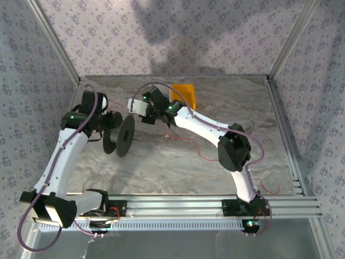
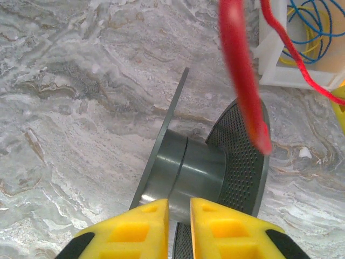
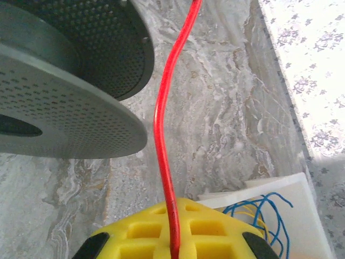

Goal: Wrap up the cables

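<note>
Where the right pincer is clamped shut, the cable is pinched between its pads and is led straight ahead, past the spool at its left. Left pincer: pads are parted by a slit, spool rim is seen in it; grip or no grip cannot be told. Cable is seen ahead and right of it, blurred.

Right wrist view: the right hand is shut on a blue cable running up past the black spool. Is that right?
No. The right wrist view shows the cable in the right hand is red, not blue; it does run up past the black spool.
</note>
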Motion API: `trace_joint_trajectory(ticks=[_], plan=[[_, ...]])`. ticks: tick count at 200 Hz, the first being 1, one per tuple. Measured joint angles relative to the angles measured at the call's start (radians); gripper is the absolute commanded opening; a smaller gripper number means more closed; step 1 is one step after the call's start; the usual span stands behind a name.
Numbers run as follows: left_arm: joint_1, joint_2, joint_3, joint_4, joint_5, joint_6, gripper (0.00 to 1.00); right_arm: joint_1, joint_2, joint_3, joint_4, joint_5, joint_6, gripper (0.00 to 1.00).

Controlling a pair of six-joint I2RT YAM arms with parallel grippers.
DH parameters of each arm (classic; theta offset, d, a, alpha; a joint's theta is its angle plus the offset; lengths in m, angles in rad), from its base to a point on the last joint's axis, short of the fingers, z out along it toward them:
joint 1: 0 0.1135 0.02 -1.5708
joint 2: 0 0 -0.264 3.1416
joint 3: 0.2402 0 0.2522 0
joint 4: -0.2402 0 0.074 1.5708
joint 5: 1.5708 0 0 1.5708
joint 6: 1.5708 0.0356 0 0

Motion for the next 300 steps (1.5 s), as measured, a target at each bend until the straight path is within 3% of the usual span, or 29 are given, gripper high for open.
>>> trace_joint_trajectory(ticks=[76,154,248,300], plan=[[0.023,-0.039,0.066,-0.004,0.048,0.043,0.38,-0.006,0.0,0.048,-0.035,-0.005,0.003,0.0],[0.075,-0.05,0.075,0.068,0.09,0.038,0.39,0.009,0.0,0.048,-0.055,-0.014,0.003,0.0],[0.09,-0.021,0.075,0.111,0.132,0.006,0.04,0.035,0.0,0.048,-0.058,-0.028,0.003,0.0],[0.098,-0.019,0.08,0.093,0.172,0.015,0.0,0.012,0.006,0.085,-0.085,-0.023,0.003,0.0]])
